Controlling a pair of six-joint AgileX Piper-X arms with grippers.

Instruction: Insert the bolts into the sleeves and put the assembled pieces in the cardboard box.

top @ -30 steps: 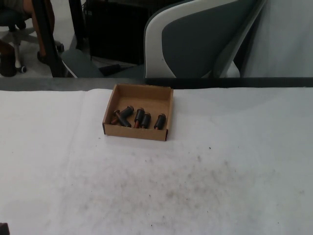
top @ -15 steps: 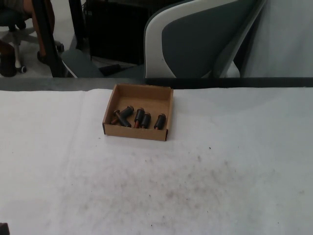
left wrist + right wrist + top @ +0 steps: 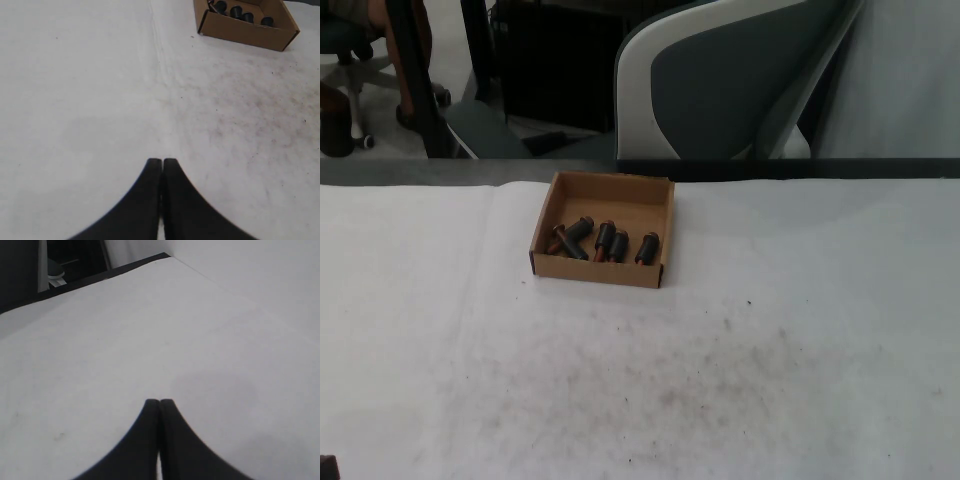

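A cardboard box (image 3: 658,215) stands on the white bench toward the far side, left of centre. Inside it lie several dark sleeves with bolts (image 3: 605,240), some showing reddish ends. The left wrist view catches the same box (image 3: 250,33) far off, with the dark pieces (image 3: 241,13) inside. My left gripper (image 3: 162,162) is shut with nothing in it, low over bare bench well short of the box. My right gripper (image 3: 159,403) is also shut and holds nothing, over bare white surface.
The bench (image 3: 720,380) is white with grey smudges in the middle. Its far edge (image 3: 790,168) runs behind the box. A grey and white office chair (image 3: 730,80) stands beyond it, with dark furniture (image 3: 550,60) further left.
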